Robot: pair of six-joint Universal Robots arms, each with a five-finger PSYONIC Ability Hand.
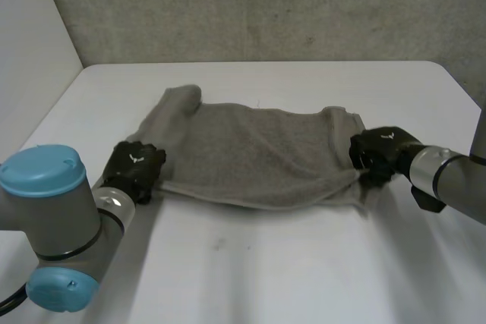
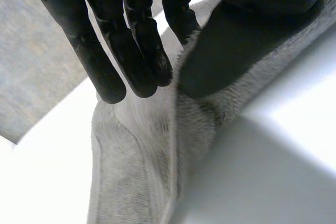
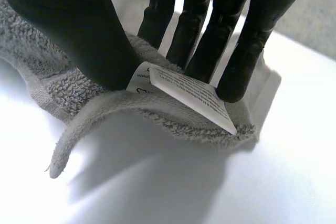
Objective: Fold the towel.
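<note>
- White table under a grey wall carries the grey towel, spread wide across its middle, its far-left corner bunched.
- My left hand has the towel's near-left corner. Thumb and fingers seem to pinch it, though the cloth between them is hard to read.
- My right hand clamps the towel's right edge, thumb against fingers, at the white label.
</note>
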